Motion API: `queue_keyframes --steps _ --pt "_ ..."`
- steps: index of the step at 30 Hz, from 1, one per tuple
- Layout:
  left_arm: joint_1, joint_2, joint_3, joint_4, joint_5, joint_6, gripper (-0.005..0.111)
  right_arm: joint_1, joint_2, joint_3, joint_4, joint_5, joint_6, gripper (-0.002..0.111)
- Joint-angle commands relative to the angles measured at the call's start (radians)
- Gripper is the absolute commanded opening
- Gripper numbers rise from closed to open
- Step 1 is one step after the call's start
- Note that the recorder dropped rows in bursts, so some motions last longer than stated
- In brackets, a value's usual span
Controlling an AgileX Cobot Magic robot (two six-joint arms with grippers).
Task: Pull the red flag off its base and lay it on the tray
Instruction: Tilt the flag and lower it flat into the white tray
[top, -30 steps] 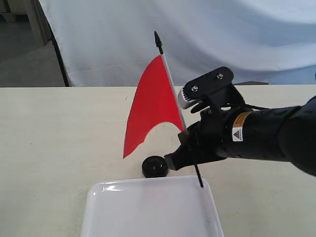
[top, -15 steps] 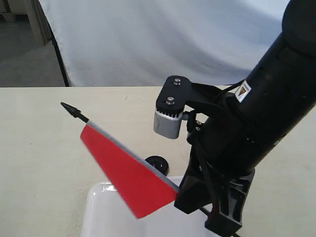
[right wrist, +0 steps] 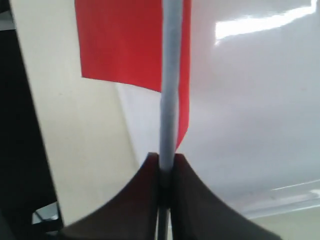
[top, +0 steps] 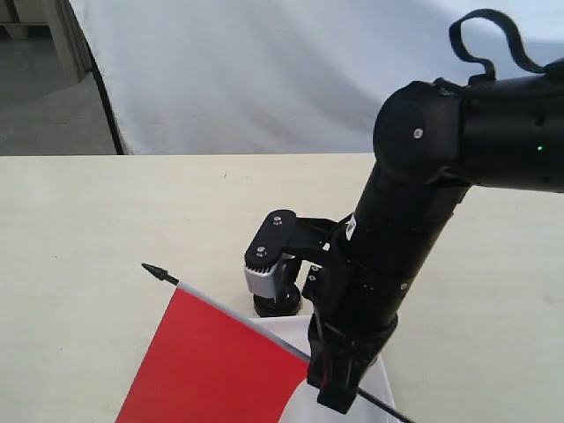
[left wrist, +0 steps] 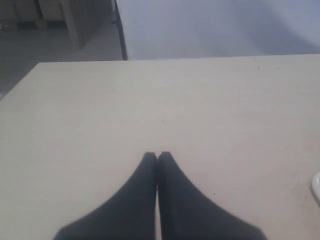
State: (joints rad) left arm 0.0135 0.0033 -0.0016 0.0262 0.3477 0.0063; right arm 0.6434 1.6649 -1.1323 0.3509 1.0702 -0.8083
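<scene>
My right gripper (top: 339,398) points down over the tray (top: 382,381) and is shut on the red flag's stick. The red flag (top: 220,370) slants low across the tray, its pointed tip (top: 159,273) aimed left and its cloth covering most of the white surface. In the right wrist view the pale edge strip (right wrist: 170,75) runs out from between the fingers of the gripper (right wrist: 165,162), with red cloth (right wrist: 120,45) above the glossy tray (right wrist: 250,100). The base (top: 280,307) sits just behind the tray, partly hidden by the wrist camera. The left gripper (left wrist: 157,156) is shut and holds nothing.
The pale table (top: 106,220) stretches wide to the left and behind. A white cloth backdrop (top: 264,70) hangs behind the table's far edge. A corner of the tray (left wrist: 316,185) shows at the edge of the left wrist view.
The right arm has swung down over the tray. The flag went from upright beside the base to a low slant, tip to the left, cloth over the tray.
</scene>
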Motion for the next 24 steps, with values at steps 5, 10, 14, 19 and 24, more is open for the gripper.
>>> queue_keyframes --steps 5,10,14,19,24 --pt "-0.003 -0.003 0.002 0.003 -0.005 -0.006 0.0 0.001 0.034 -0.006 -0.176 -0.143 0.107 -0.001" --pt "-0.003 -0.003 0.002 0.003 -0.005 -0.006 0.0 0.003 0.085 -0.006 -0.183 -0.252 0.107 -0.001" --pt "-0.003 -0.003 0.002 0.003 -0.005 -0.006 0.0 0.04 0.134 -0.006 -0.251 -0.294 0.107 -0.001" --pt "-0.003 -0.003 0.002 0.003 -0.005 -0.006 0.0 0.087 0.194 -0.006 -0.27 -0.315 0.107 -0.001" --pt "-0.003 -0.003 0.002 0.003 -0.005 -0.006 0.0 0.098 0.252 -0.006 -0.27 -0.356 0.109 -0.001"
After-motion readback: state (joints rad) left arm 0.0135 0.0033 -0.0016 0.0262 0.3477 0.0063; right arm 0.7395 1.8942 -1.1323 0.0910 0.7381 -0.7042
